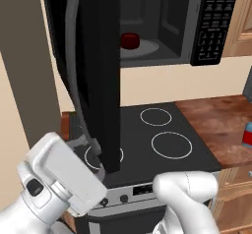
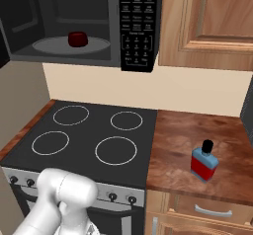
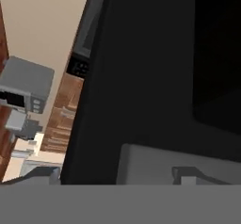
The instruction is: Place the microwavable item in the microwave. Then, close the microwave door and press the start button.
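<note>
The dark red mug stands on the grey turntable inside the black microwave; from the other side the mug is upright near the turntable's middle. The microwave door is swung wide open, its edge facing the base. The keypad panel sits right of the cavity. My gripper is low at the door's bottom corner, on its outer face. In the hand view the door looms close, and the gripper is open, holding nothing. I cannot tell whether a finger touches the door.
A black stovetop with four rings lies below the microwave. A blue-and-red bottle stands on the wooden counter to the right. A grey toaster oven shows far off. A wooden cabinet hangs right of the microwave.
</note>
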